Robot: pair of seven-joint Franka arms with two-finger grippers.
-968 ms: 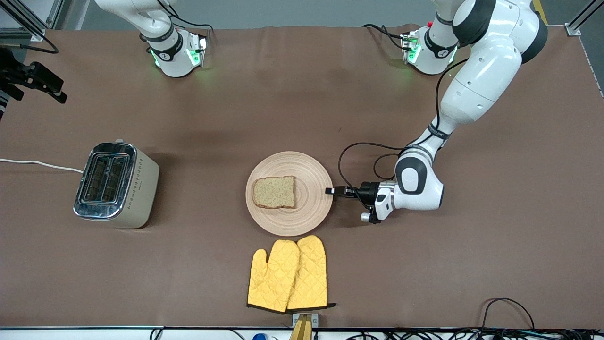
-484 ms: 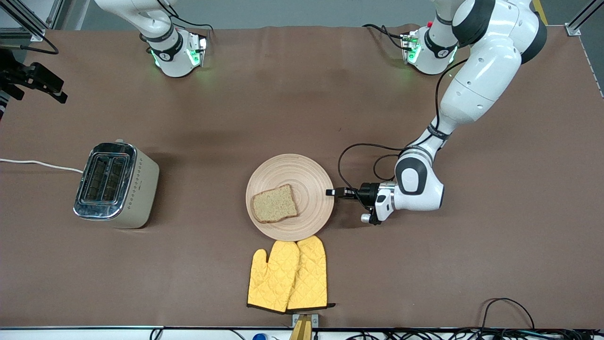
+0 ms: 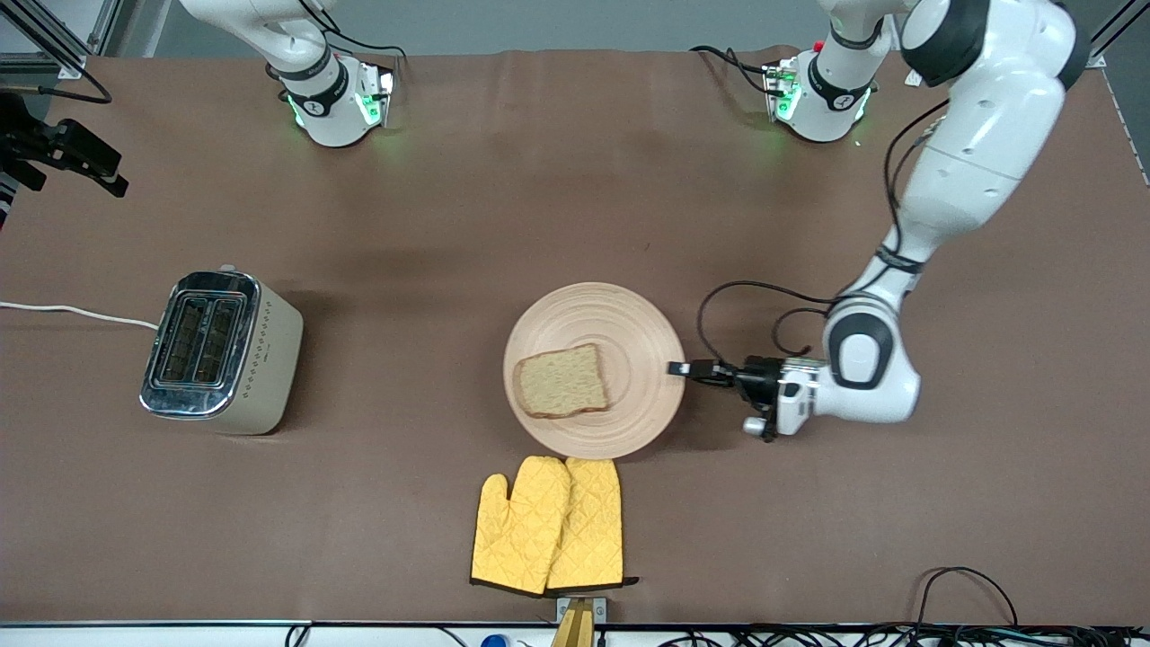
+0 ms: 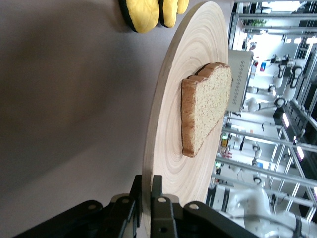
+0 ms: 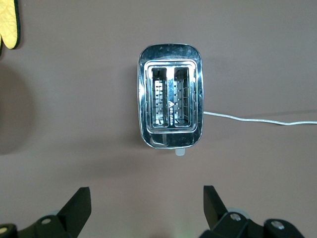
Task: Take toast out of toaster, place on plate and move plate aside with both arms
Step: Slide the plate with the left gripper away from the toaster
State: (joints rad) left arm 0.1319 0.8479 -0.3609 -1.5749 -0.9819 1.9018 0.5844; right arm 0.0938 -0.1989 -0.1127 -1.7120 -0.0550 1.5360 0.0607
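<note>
The left arm [image 3: 952, 180] reaches from its base at about one o'clock in the front view down to four o'clock, its wrist bent level with the table. The left gripper [image 3: 680, 368] points toward nine o'clock, fingers [image 4: 157, 208] clamped on the plate [image 3: 629, 323] rim. The right arm [image 3: 287, 45] waits at eleven o'clock; the right gripper [image 5: 146, 210] hangs high over the toaster [image 5: 170, 96], fingers spread wide.

This is a robotics lab, not a home kitchen. Around the toaster [image 3: 220, 352] lies a counter [image 3: 539, 198] under plain brown cloth, with green-lit robot bases [image 3: 337, 103] bolted along its edge, aluminium framing [image 3: 54, 36] at a corner, and loose cables [image 3: 970, 593] near the oven mitts [image 3: 548, 526].
</note>
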